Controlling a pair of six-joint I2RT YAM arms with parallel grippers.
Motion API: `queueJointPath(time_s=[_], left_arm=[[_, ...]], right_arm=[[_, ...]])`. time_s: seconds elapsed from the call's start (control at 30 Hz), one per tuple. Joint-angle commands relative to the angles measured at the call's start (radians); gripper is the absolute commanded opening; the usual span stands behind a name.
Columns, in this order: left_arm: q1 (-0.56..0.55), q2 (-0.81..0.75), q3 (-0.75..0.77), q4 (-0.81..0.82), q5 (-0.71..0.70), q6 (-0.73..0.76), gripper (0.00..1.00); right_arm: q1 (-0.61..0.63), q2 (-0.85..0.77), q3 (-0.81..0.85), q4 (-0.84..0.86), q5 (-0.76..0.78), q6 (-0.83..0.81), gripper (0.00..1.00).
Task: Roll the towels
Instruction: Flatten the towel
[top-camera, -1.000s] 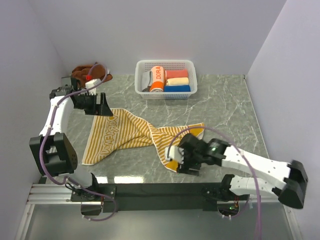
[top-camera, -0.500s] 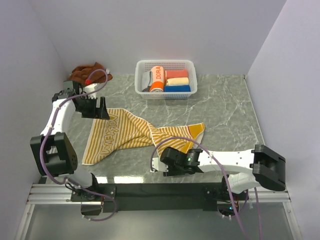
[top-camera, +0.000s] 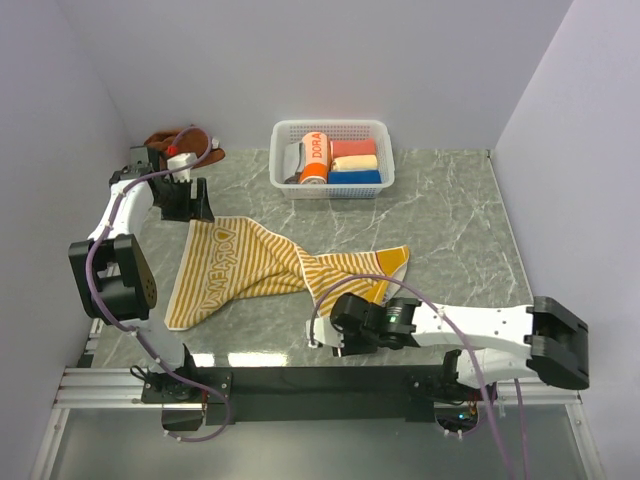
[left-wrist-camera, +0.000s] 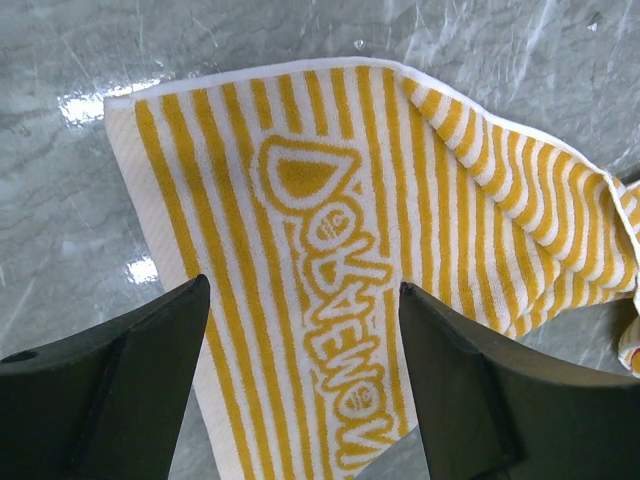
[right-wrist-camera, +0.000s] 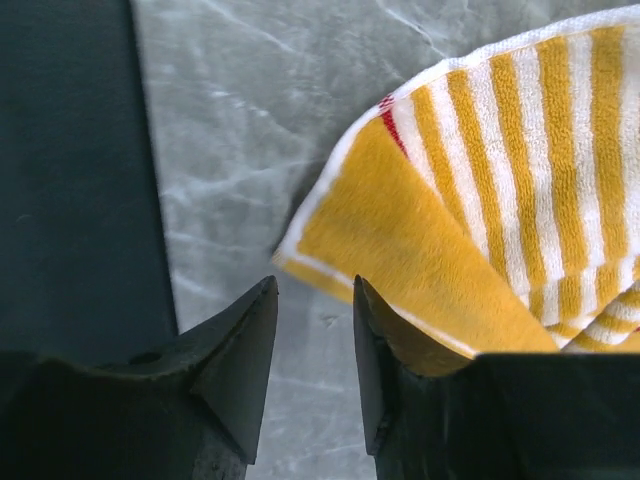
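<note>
Grey-green marbled worktop (top-camera: 450, 220) fills the white-walled cell, w/ a black rail (top-camera: 320, 380) along its near edge. Left arm (top-camera: 110, 215) rises at the left side and reaches twd the far-left corner. Right arm (top-camera: 480, 322) lies low, stretched leftward along the near edge.

Striped towel (top-camera: 250, 265) is cream-yellow w/ orange stripes & lettering, spread over the left-ctr of the worktop. Its left part lies flat, the middle is bunched & twisted, and the right part fans out again. One near corner there is folded over, showing a plain yellow side.

White mesh basket (top-camera: 330, 124) sits at far ctr, apart from both towels. Rust-brown towel (top-camera: 165, 143) is crumpled in the far-left corner, partly hidden by the left arm's wrist.

In the basket an orange DORA roll (top-camera: 315, 158) lies on the left. Beside it, far to near: red roll (top-camera: 353, 148), yellow roll (top-camera: 353, 162), blue roll (top-camera: 355, 177).

Left claw (top-camera: 190, 212) has its jaws wide apart and nothing held. It is over the far-left end of the striped towel (left-wrist-camera: 330, 250), w/ the lettering showing btwn the fingers. The tips don't touch the cloth.

Right claw (top-camera: 318, 338) has only a narrow gap btwn its fingers (right-wrist-camera: 240, 350), w/ nothing in it. It sits nr the near edge, just beside the folded corner of the striped towel (right-wrist-camera: 480, 200). That corner runs behind one finger, and the gap is over bare marble.
</note>
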Motion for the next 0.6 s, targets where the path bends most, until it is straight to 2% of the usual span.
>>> queueJointPath(time_s=[0.0, 0.1, 0.27, 0.57], left_arm=[[0.003, -0.011, 0.042, 0.002, 0.001, -0.006, 0.82], [0.001, -0.011, 0.036, -0.009, 0.004, -0.002, 0.82], [0.003, -0.014, 0.031, -0.015, -0.002, 0.003, 0.83], [0.001, 0.008, 0.071, -0.041, -0.02, 0.02, 0.84]], right_arm=[[-0.004, -0.087, 0.026, -0.074, -0.072, -0.033, 0.45], [-0.003, -0.097, 0.017, -0.084, -0.073, -0.062, 0.45], [-0.001, -0.032, 0.009, -0.058, -0.082, -0.084, 0.36], [-0.004, 0.085, -0.032, 0.034, -0.074, -0.092, 0.45]])
